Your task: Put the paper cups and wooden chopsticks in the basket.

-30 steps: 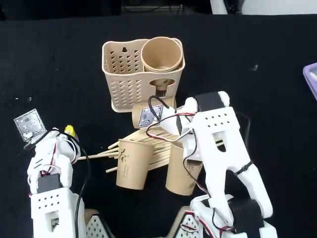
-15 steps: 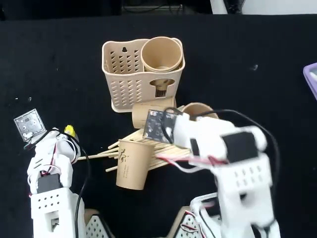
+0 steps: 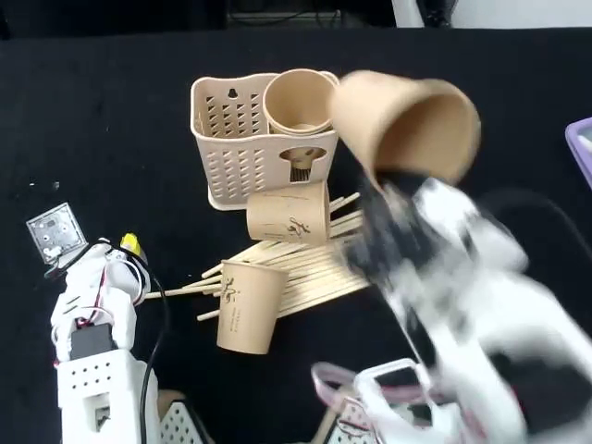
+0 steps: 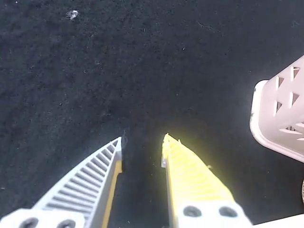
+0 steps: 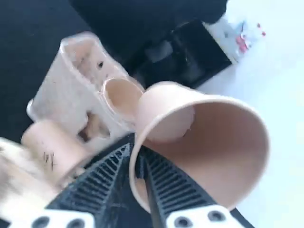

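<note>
Paper cup clamped by its wall in right end effector, held aloft and tilted, just beside basket toward far edge of surface. Nested cup inside basket. Two lying cups among wooden chopsticks, mid-surface. Left end effector released, grasping nothing, low toward left edge.

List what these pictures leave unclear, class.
- High view: motion blur smears the right arm, so its outline is lost.
- High view: the chopsticks run under the cups, so they cannot be counted.
- Left wrist view: the basket is cut off by the picture's edge.
</note>
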You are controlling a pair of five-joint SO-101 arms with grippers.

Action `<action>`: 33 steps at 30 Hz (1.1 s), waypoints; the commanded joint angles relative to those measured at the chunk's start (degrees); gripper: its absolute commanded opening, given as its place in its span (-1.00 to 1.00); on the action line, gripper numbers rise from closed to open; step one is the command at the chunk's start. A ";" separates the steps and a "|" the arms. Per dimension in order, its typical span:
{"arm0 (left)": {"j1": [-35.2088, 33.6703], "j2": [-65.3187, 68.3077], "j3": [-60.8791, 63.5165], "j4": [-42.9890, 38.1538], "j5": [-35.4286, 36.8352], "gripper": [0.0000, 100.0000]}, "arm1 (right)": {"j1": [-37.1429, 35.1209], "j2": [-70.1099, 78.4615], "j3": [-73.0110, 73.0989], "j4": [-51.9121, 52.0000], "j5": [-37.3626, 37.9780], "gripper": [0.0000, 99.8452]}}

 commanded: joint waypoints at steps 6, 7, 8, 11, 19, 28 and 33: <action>0.13 -0.79 -0.31 -1.32 0.35 -0.71 | -5.01 31.96 -14.55 -11.69 -4.40 -0.98; 0.13 -0.79 -0.31 -1.32 0.35 -0.71 | -4.92 34.07 -16.66 -11.69 -4.40 -0.98; 0.13 -0.79 -0.31 -1.32 0.35 -0.71 | -4.92 35.91 -18.42 -11.69 -4.40 -0.98; 0.13 -0.79 -0.40 -1.32 0.35 -0.71 | -5.19 41.19 -23.16 -11.16 -4.75 -0.98; 0.13 -0.79 -0.40 -1.14 0.35 -0.71 | -5.27 50.33 -31.78 -4.13 -5.19 -0.98; 0.13 -0.79 -0.48 -1.14 0.35 -0.71 | -5.27 54.73 -33.98 2.29 -5.01 -0.98; 0.13 -0.79 -0.48 -1.05 0.35 -0.71 | -5.27 56.31 -34.07 2.02 -5.27 -0.98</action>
